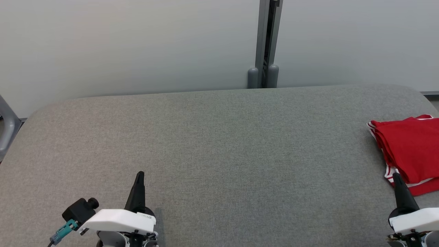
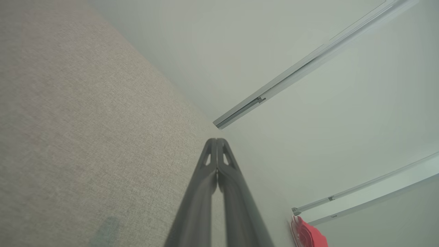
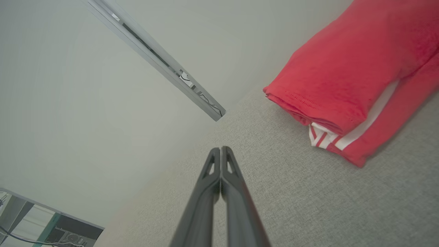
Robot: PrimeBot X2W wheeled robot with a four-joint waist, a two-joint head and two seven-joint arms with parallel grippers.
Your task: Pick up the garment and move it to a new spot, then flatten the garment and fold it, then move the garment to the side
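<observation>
The garment (image 1: 410, 151) is red with white stripes and lies folded at the right edge of the grey table (image 1: 219, 144). It shows close up in the right wrist view (image 3: 343, 79) and as a small red patch in the left wrist view (image 2: 307, 235). My right gripper (image 1: 396, 176) hovers at the lower right, just in front of the garment's near corner, shut and empty. My left gripper (image 1: 140, 175) sits at the lower left, far from the garment, with its fingers pressed together (image 2: 216, 140). In the right wrist view the right gripper (image 3: 220, 149) points past the garment's left side.
A pale wall stands behind the table, with a grey vertical post (image 1: 265, 44) at the table's far edge. A grey metal frame part (image 1: 7, 123) shows at the far left. The table has rounded far corners.
</observation>
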